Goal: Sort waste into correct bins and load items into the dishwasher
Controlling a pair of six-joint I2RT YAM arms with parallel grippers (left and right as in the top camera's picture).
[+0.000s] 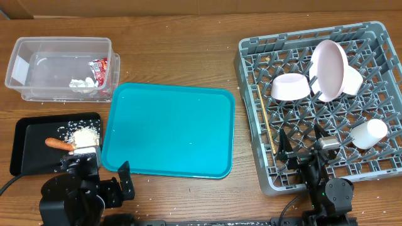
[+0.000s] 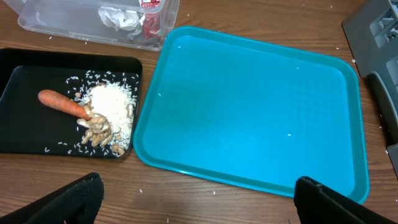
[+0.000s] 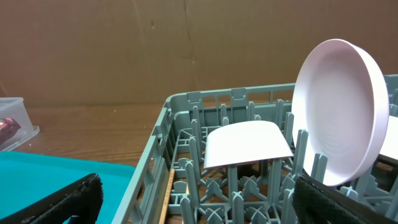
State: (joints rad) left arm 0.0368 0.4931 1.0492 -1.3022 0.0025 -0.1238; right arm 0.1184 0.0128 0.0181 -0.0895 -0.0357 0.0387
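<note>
The clear tub [image 1: 59, 66] holds the red wrapper [image 1: 100, 69] and the white tissue [image 1: 80, 83]. The black tray [image 1: 31, 147] holds the carrot [image 1: 59, 144] and beige scraps [image 2: 98, 130] with rice. The grey dish rack [image 1: 377, 37] holds an upturned bowl [image 1: 290, 86], the plate [image 1: 328, 66] standing on edge against a second bowl [image 1: 353, 80], the cup [image 1: 369, 133] and chopsticks [image 1: 265, 122]. My left gripper [image 2: 199, 205] is open and empty over the wood in front of the teal tray. My right gripper [image 3: 196, 202] is open and empty above the rack's front part.
The large teal tray [image 1: 169, 129] lies between the black tray and the rack. Rice grains are scattered on the wood around the black tray. A brown cardboard wall stands behind the table.
</note>
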